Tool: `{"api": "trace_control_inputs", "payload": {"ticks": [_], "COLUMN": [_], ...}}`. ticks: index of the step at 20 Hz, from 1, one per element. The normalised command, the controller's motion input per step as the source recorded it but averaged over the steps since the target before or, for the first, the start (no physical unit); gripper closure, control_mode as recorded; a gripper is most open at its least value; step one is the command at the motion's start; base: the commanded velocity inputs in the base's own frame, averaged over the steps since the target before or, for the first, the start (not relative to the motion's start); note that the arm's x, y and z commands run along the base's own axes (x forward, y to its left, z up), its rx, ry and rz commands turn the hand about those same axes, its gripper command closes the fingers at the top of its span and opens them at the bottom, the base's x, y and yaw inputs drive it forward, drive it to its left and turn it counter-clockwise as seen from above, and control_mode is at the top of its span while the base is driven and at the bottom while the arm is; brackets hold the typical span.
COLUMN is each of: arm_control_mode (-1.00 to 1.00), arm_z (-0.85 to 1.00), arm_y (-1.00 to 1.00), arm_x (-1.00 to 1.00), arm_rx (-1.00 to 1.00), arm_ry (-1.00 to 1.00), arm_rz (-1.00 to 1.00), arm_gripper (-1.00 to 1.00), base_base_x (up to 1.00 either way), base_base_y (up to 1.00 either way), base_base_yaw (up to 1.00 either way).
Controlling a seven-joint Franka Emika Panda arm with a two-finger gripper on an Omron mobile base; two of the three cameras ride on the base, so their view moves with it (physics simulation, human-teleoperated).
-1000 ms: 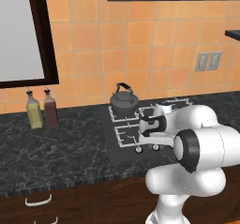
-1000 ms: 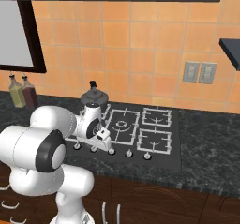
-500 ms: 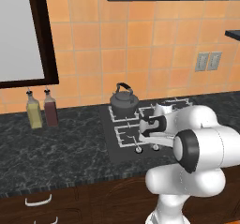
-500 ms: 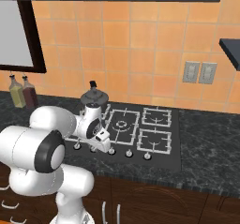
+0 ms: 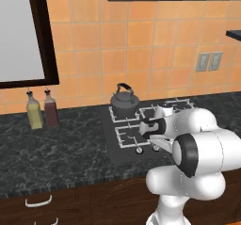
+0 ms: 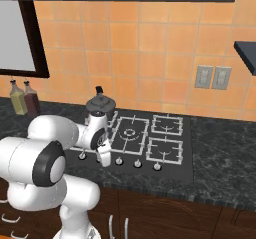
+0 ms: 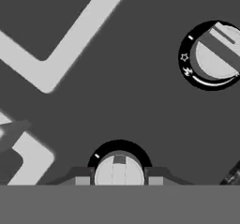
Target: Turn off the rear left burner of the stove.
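Your hand [image 7: 119, 181] sits right down on the stove [image 7: 117, 92], its two dark fingertips [image 7: 82, 180] standing on either side of a small silver knob [image 7: 119, 169], close against its flanks. You cannot tell from the hand view whether the pads actually press the metal or only bracket it. That knob has a black dial ring around it with a short white tick at the upper left of the ring.

Just past the hand and off to its right sits a second knob [image 7: 216, 54], its raised bar running diagonally, with small white marks on its black ring. To the left of the hand, pale grate bars [image 7: 70, 40] cross the dark plate at an angle.

From the right base view, your hand [image 6: 103, 155] is low at the front row of knobs, toward the left end of the stove [image 6: 175, 168]. Beyond it, at the back left corner, a dark kettle [image 6: 100, 104] stands on the rear left burner [image 6: 111, 118], covering most of its grate. Further still along the speckled surface [image 5: 56, 148], well apart from the hand, two bottles [image 5: 41, 110] stand side by side against the orange tiled wall [image 5: 141, 40].
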Motion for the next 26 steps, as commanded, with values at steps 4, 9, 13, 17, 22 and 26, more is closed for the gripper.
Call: {"api": "trace_control_inputs", "payload": {"ticks": [4,9,13,17,22,26], "arm_control_mode": [-1.00,-1.00,-1.00,-1.00,-1.00,-1.00], "arm_z": [0.00,0.00,0.00,0.00,0.00,0.00], "arm_y": [0.00,0.00,0.00,0.01,0.12,0.16], "arm_x": [0.16,0.11,0.06,0.25,0.13,0.00], "arm_rx": [0.00,0.00,0.00,0.02,0.16,0.23], "arm_ry": [0.00,0.00,0.00,0.00,0.00,-0.01], "arm_rz": [-0.70,-0.74,-0.79,-0.84,-0.84,-0.88], "arm_gripper": [1.00,1.00,1.00,1.00,1.00,1.00], "base_base_x": [0.00,0.00,0.00,0.00,0.00,0.00], "base_base_y": [0.00,0.00,0.00,0.00,0.00,0.00], "base_base_yaw": [0.00,0.00,0.00,0.00,0.00,0.00]}}
